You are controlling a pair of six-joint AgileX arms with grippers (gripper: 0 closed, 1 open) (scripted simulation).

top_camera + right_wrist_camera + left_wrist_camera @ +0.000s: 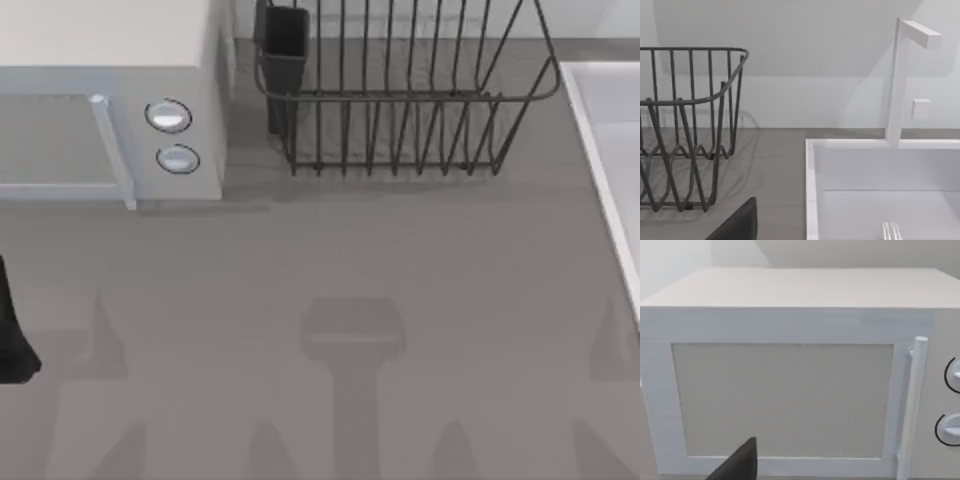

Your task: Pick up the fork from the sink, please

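The fork (891, 231) lies in the sink (811, 190); just its silver tines show, low in the pale basin in the right wrist view. The sink (596, 140) runs along the table's right edge in the top view. A dark part of my right gripper (737, 225) shows over the table between the rack and the sink's rim, short of the fork. A dark part of my left gripper (737, 466) shows in front of the microwave door. A black piece of my left arm (12, 345) sits at the table's left edge.
A white microwave (110, 110) with two knobs fills the back left. A dark wire dish rack (400, 100) stands at the back middle, left of the sink. A white faucet (897, 85) rises behind the basin. Bare grey tabletop (350, 260) spreads across the front.
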